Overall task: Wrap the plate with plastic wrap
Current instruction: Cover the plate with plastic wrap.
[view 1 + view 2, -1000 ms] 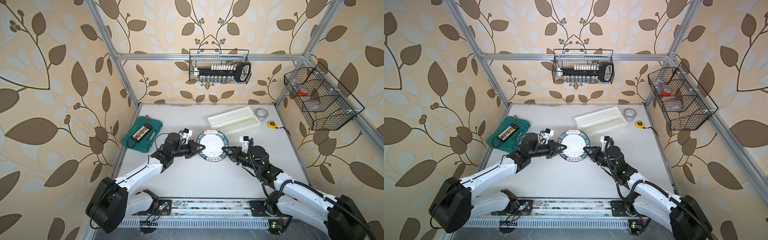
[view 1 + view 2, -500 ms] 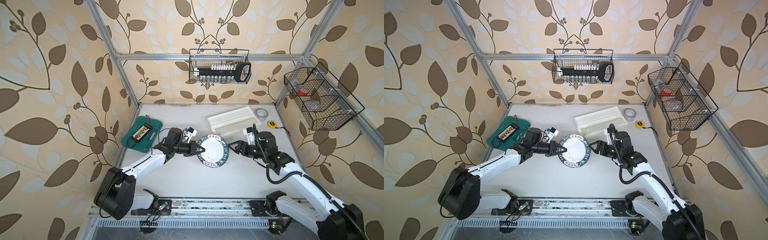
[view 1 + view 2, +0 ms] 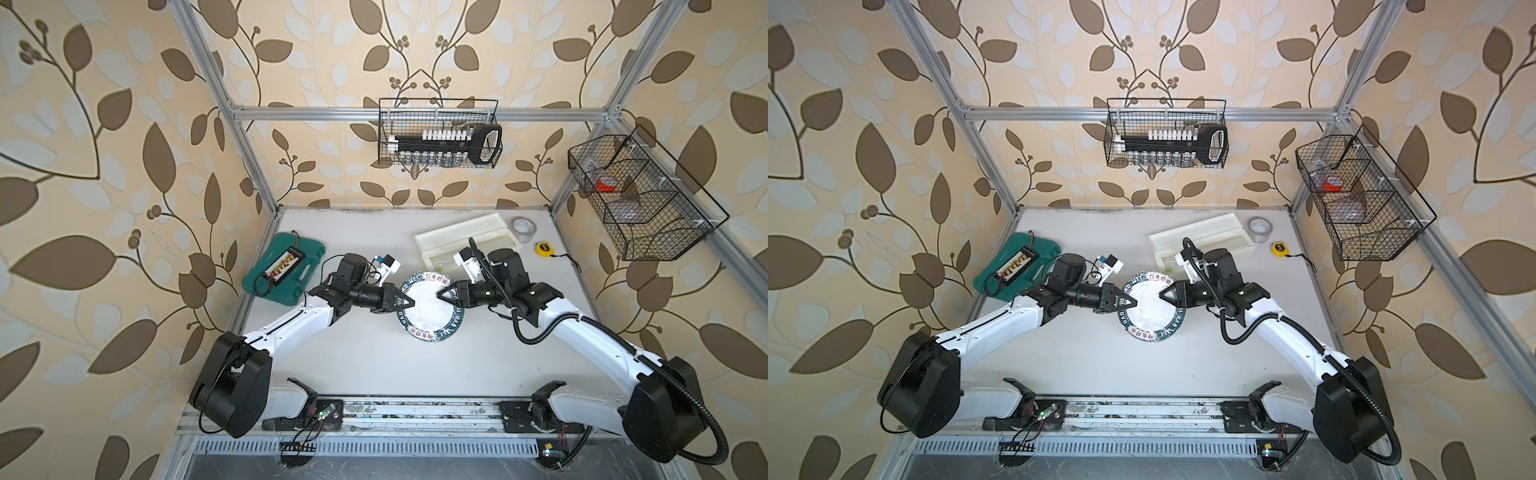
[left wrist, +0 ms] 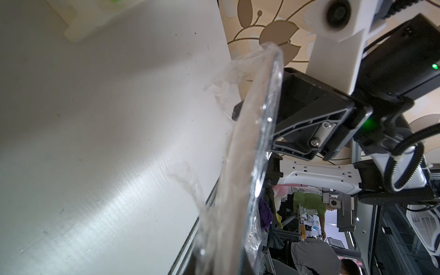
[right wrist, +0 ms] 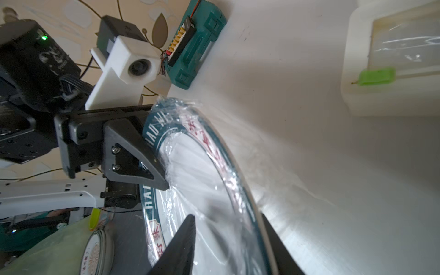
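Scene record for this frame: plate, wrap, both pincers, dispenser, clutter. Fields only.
plate: plate tilted, gripped at its rim
plastic wrap: plastic wrap lies crinkled over the plate's face and rim
left pincer: left pincer shut on the rim nearest its arm
right pincer: right pincer astride the opposite rim; grip unclear
dispenser box: dispenser box on table, behind the plate
clutter: green case, grey tape roll, yellow tape measure

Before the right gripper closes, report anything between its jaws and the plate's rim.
Nothing but the plastic wrap stretched over the plate: the right gripper has its open jaws straddling the rim, and the left gripper is clamped on the opposite side.
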### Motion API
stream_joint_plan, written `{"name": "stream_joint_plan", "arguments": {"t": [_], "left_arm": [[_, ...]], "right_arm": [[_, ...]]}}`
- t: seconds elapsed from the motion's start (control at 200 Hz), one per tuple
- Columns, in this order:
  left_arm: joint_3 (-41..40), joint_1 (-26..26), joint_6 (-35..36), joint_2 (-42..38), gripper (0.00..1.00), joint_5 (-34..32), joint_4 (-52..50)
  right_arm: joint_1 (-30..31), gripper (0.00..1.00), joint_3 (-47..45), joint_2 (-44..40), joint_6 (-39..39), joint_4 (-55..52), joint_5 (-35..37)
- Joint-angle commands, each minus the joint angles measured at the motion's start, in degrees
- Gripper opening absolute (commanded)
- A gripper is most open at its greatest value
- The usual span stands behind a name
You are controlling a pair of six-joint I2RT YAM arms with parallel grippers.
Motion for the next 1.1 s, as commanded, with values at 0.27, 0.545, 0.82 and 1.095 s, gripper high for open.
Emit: {"name": "stream_joint_plan", "arguments": {"t": [0.27,0.545,0.82,1.095], "left_arm": [[-3.3,-0.61,-9.51,2.93,0.0,-3.34,18.9],[-7.19,2.28,-20.23,1.84,0.0,-6.44,26.5],[-10.98,2.06,-29.29,1.28,0.0,-11.29,34.11],[-9.75,0.55,-24.47,-0.52,0.0,-12.46,27.87]], "right_arm": [[-3.37,0.08,-8.54,3.19,23.83,34.5,-22.89],[-14.71,0.76,-11.61,-0.5,20.23,19.56,-17.28],[-16.6,0.75,-19.08,-7.16,25.62,20.67,-15.05],[-5.81,0.57,-4.1,-7.81,12.2,-8.87,12.81]]}}
